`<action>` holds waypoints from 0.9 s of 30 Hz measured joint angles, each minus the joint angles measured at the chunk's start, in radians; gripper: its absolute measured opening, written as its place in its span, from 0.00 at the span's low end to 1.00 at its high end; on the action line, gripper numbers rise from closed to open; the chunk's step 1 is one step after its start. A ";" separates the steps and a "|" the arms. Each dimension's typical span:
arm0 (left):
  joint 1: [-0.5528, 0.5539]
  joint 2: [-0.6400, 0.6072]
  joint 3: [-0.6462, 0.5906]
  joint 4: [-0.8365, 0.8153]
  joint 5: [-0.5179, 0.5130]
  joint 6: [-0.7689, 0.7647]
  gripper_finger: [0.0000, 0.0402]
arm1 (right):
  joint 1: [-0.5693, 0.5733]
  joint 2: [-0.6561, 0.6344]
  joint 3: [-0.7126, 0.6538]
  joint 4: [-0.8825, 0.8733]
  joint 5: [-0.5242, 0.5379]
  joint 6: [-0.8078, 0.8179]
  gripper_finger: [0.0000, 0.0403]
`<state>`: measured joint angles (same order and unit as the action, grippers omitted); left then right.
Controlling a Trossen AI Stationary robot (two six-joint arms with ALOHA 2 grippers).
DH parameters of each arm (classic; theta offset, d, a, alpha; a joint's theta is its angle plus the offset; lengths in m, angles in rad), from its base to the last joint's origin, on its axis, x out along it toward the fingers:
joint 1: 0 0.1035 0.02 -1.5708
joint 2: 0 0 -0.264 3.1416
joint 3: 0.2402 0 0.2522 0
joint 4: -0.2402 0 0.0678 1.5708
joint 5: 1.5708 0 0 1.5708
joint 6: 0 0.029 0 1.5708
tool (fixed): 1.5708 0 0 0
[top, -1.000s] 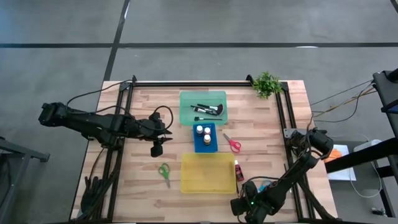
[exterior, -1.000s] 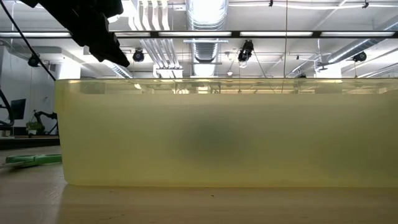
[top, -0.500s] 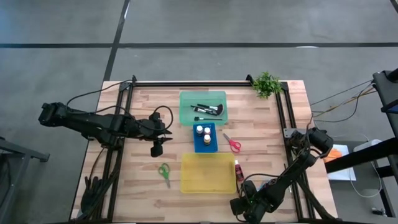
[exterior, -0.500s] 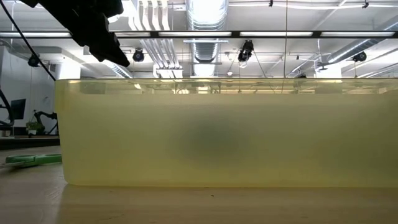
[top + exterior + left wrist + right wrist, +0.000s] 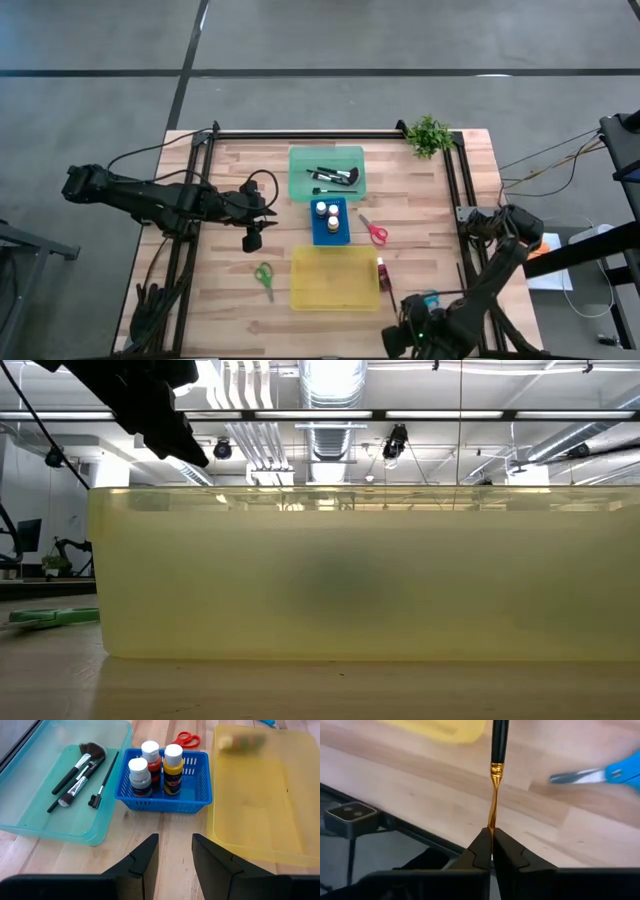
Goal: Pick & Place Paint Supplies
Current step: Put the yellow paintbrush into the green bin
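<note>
My right gripper [image 5: 492, 834] is shut on a thin brush [image 5: 498, 740] with a black handle and a gold ferrule. It sits at the table's near edge, right of the yellow tray [image 5: 335, 278]. Blue scissors [image 5: 607, 772] lie on the wood beside the brush. My left gripper [image 5: 174, 851] is open and hovers above the table left of the blue basket [image 5: 165, 787], which holds three white-capped bottles. Several brushes lie in the green tray [image 5: 60, 815]. Red scissors [image 5: 373, 230], green scissors [image 5: 264, 278] and a magenta bottle [image 5: 381, 268] lie flat on the table. My right gripper pinches the brush between its two fingertips at the thin golden end [image 5: 492, 817] just below the ferrule. The brush sticks out sideways from the fingertips, at a steep angle to the fingers, over the wood. Its black handle leaves the picture, so whether that end rests on anything cannot be told.
A small leafy plant [image 5: 430, 133] stands at the far right corner. Black rails [image 5: 455, 190] run along the table's left, far and right sides. In the low view the yellow tray [image 5: 350, 575] fills most of the picture. Bare wood lies in front of the yellow tray.
My right arm has lifted its gripper, with its elbow swinging outward. The left arm and the loose items have stayed where they were.
</note>
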<state>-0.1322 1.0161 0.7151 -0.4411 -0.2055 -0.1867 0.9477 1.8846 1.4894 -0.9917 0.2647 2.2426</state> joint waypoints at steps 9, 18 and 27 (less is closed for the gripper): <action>0.000 0.000 0.000 0.005 -0.003 -0.013 0.31 | -0.084 -0.133 -0.012 -0.248 0.138 -0.041 0.02; -0.001 0.000 0.000 0.038 -0.026 -0.027 0.31 | -0.508 -0.464 -0.293 -0.069 0.220 -0.681 0.02; -0.001 0.000 0.000 0.059 -0.071 -0.055 0.31 | -1.103 -0.527 -0.464 0.319 -0.178 -1.521 0.02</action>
<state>-0.1329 1.0161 0.7151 -0.3820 -0.2763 -0.2417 -0.1553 1.3575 1.0259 -0.6725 0.0867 0.7212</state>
